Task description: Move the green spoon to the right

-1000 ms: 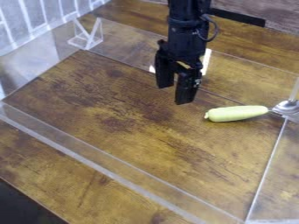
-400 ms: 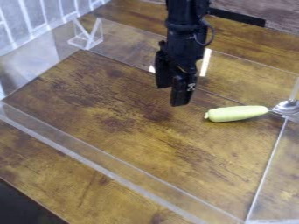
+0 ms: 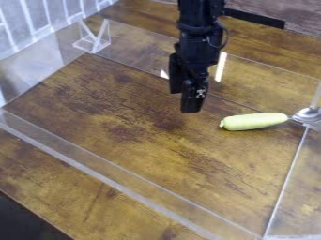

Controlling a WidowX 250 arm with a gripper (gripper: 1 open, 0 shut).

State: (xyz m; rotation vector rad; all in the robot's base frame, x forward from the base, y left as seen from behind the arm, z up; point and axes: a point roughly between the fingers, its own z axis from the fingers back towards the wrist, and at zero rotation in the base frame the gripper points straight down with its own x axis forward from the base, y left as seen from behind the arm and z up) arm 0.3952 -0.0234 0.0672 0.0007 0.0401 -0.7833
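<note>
The green spoon (image 3: pixel 254 121) lies flat on the wooden table at the right, its yellow-green handle pointing left and its small silvery end (image 3: pixel 307 114) toward the right edge. My black gripper (image 3: pixel 189 97) hangs from the arm above the table's middle, to the left of the spoon and apart from it. Its fingers point down and stand open, with nothing between them.
A clear acrylic wall (image 3: pixel 75 164) runs along the front and a clear panel (image 3: pixel 291 187) stands at the right, close to the spoon's silvery end. A small clear stand (image 3: pixel 93 37) sits at the back left on the wooden tabletop (image 3: pixel 138 122).
The gripper has turned slightly at the wrist, staying in about the same place. The spoon has not moved.
</note>
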